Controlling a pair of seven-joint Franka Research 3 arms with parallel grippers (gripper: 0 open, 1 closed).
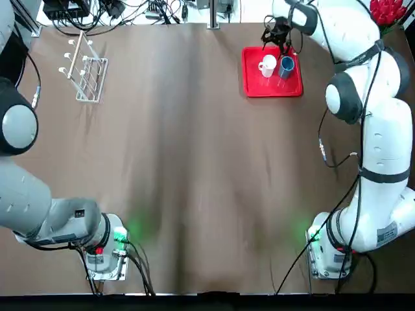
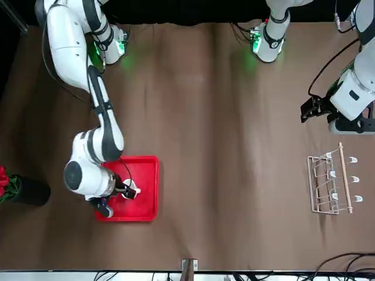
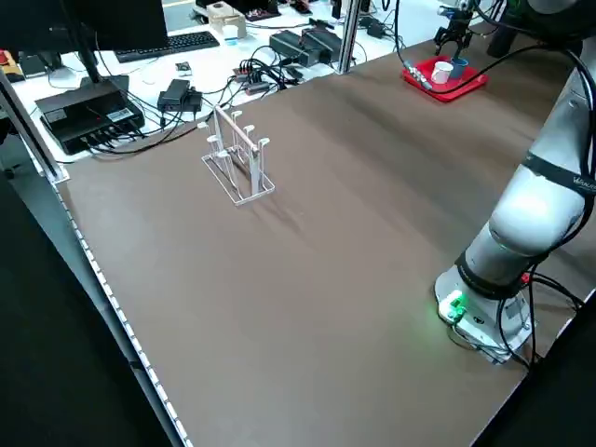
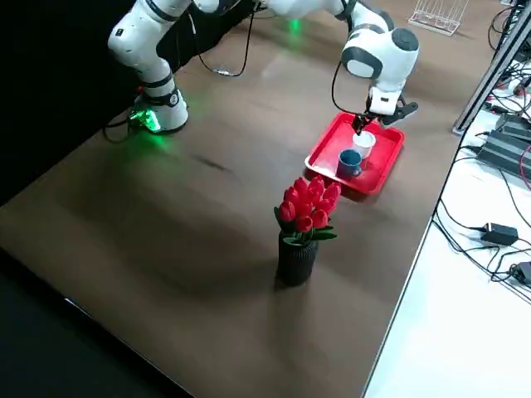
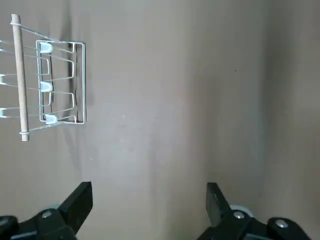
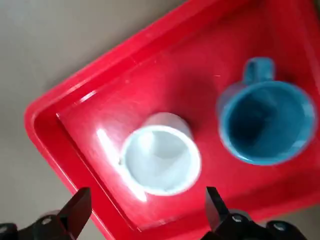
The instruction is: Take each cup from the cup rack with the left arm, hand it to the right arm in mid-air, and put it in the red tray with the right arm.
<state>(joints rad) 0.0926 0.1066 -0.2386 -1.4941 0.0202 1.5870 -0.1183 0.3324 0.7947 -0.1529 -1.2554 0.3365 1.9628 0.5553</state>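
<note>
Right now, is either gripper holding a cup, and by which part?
Neither. The right gripper is open above the white cup in the red tray, beside the blue cup. The left gripper is open and holds nothing.

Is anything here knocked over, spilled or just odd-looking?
Nothing stands out. The white cup and blue cup sit upright in the red tray, apart, and the cup rack stands empty.
</note>
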